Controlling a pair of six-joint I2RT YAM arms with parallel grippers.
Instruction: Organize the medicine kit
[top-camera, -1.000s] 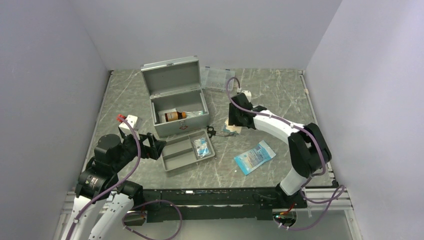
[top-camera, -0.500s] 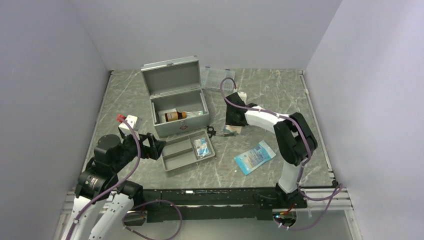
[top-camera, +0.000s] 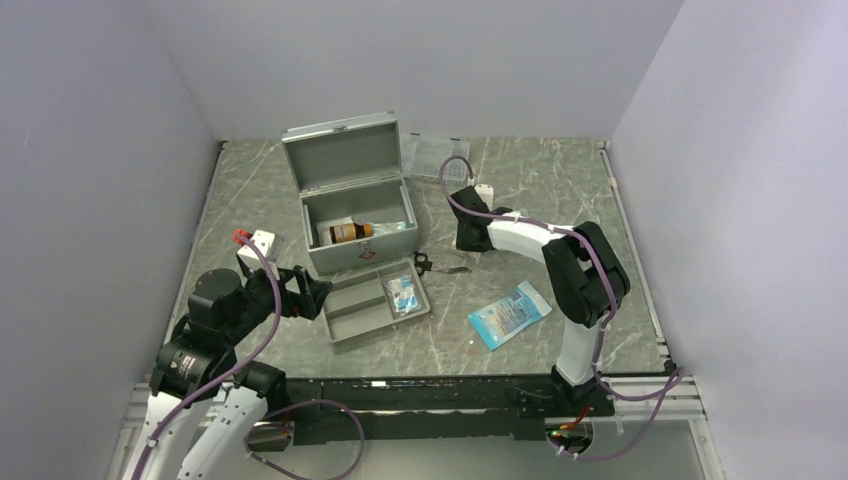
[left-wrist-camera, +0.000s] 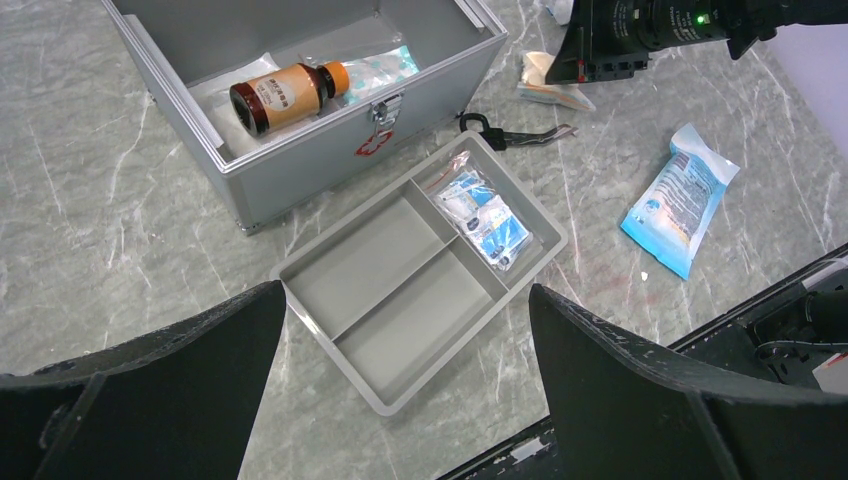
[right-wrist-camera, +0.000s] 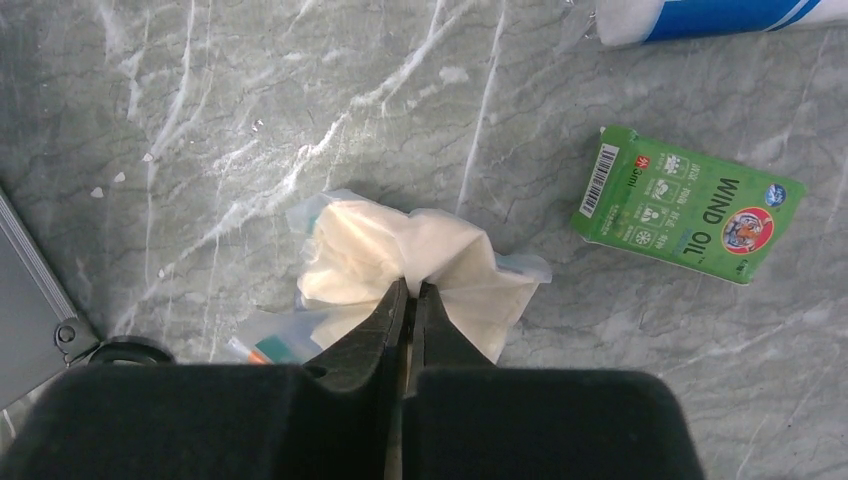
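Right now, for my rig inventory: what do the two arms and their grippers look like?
The left arm and right arm have white links and black joints; a purple cable loops along each. The left gripper and right gripper are matte black with wedge-shaped fingers.

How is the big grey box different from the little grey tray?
The medicine kit is deep with a lid standing open; the tray is shallow, lidless and split into compartments. The medicine kit holds a brown bottle; the tray holds a clear packet. Both are grey and rectangular.
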